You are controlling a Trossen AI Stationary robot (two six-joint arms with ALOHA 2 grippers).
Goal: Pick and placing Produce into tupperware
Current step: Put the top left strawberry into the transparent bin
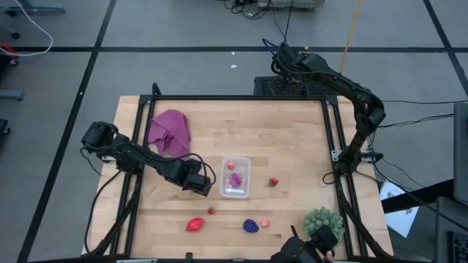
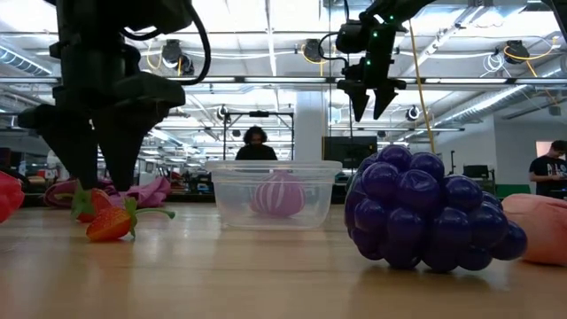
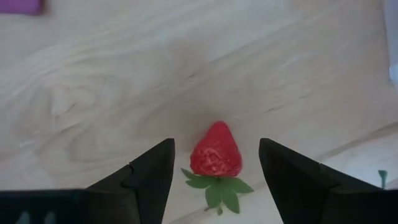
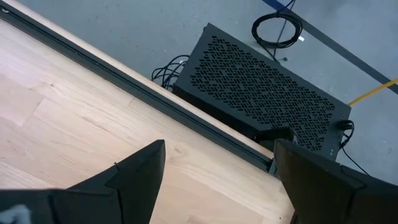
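Note:
A clear tupperware tub [image 1: 246, 177] stands mid-table and holds a spiky magenta fruit [image 1: 235, 179] and a tiny red berry [image 1: 231, 165]. My left gripper [image 1: 203, 185] is open just left of the tub. It hovers over a small strawberry [image 3: 216, 152] that lies on the wood [image 1: 211, 210] between the fingers, untouched. Also on the table are a red berry [image 1: 274, 181], a larger red piece [image 1: 194, 223], a dark purple fruit [image 1: 251, 226] and a small pink piece [image 1: 265, 221]. My right gripper [image 1: 281, 57] is open and empty, high over the table's far edge.
A magenta cloth [image 1: 170, 131] lies at the far left of the table. A green spiky ball [image 1: 322, 219] sits at the near right corner. A black frame [image 1: 234, 97] runs around the table. People stand in the room beyond [image 2: 256, 142].

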